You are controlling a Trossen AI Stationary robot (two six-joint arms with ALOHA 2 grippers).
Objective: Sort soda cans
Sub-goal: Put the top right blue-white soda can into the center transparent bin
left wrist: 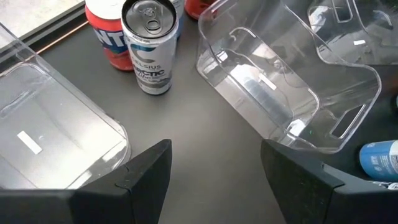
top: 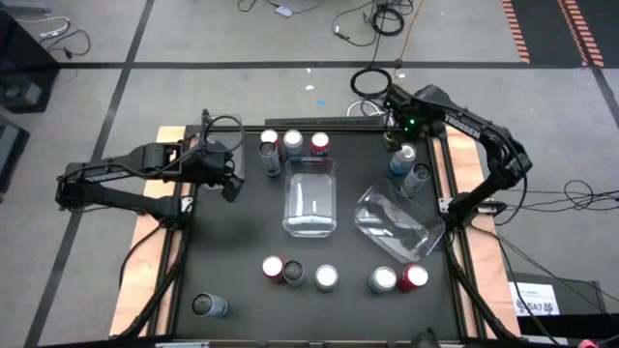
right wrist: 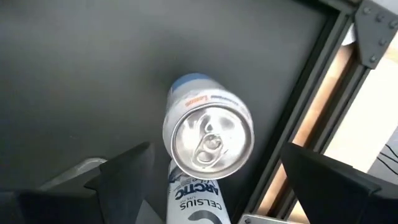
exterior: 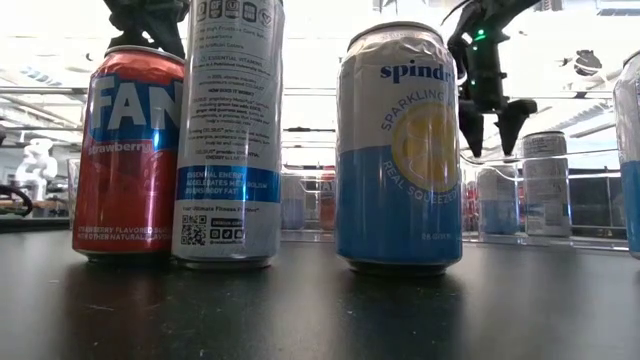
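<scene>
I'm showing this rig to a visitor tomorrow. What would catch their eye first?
Two clear bins sit mid-table, one upright, one tilted askew, with soda cans scattered around them. The right gripper, open, hovers over a blue can at the far right edge.

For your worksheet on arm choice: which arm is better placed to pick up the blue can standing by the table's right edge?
The right. Its open right gripper hovers directly above the blue cylindrical can; the open left gripper waits across the table, beyond the clear rectangular plastic bin.
</scene>
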